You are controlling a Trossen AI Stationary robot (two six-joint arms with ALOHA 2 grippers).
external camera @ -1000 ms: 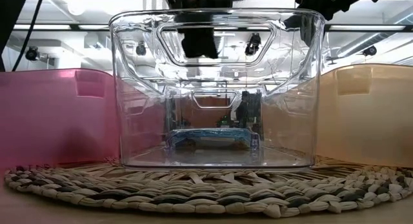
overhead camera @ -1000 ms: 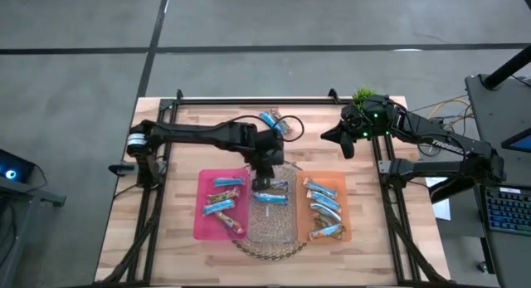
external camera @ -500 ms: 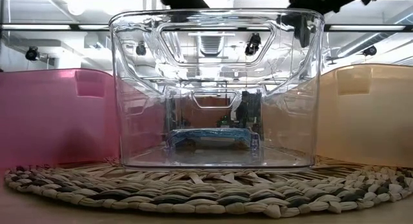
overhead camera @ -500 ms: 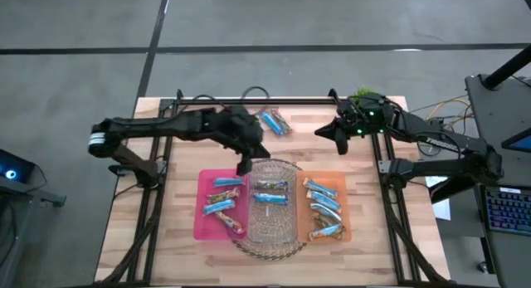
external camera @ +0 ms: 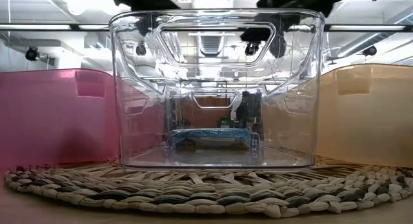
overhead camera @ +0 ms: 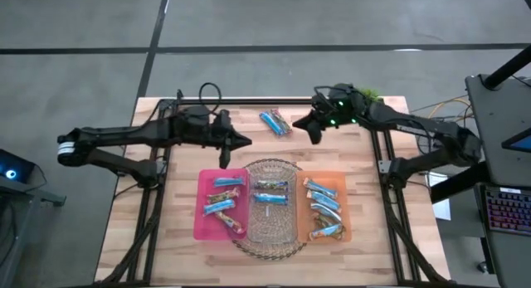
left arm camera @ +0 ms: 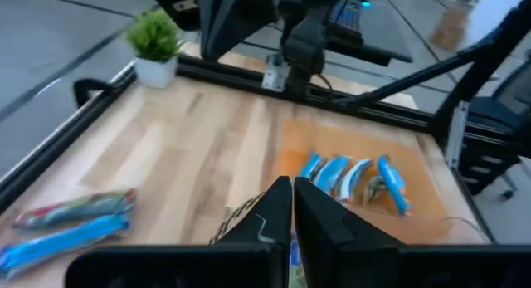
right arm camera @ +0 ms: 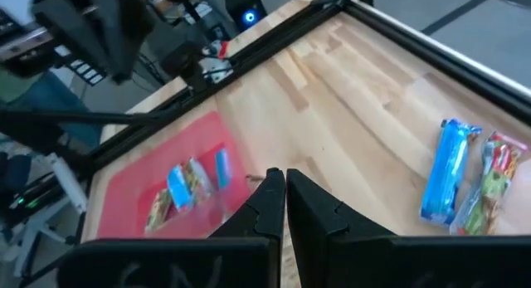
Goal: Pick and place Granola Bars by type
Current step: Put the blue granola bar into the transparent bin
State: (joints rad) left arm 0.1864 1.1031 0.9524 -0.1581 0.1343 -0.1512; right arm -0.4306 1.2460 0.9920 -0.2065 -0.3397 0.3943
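Two loose granola bars lie flat side by side near the table's far edge: a blue one (overhead camera: 270,121) and a brown one with red and green (overhead camera: 283,124), also in the right wrist view (right arm camera: 446,168). More bars lie in a pink bin (overhead camera: 202,222), a clear bin (overhead camera: 272,226) and an orange bin (overhead camera: 340,188). My left gripper (overhead camera: 242,141), shut and empty, hovers left of the loose bars, above the table. My right gripper (overhead camera: 303,127), shut and empty, hovers just right of them.
The clear bin stands on a round woven mat (external camera: 206,192) between the pink and orange bins, with a blue bar (external camera: 210,137) inside. A small potted plant (left arm camera: 155,43) stands at the far right corner. Black frame rails run along the table's sides and far edge.
My left gripper has risen from over the clear bin and drawn back toward the table's left and far side. My right gripper has moved left from the plant corner toward the two loose bars. The bars have stayed where they were.
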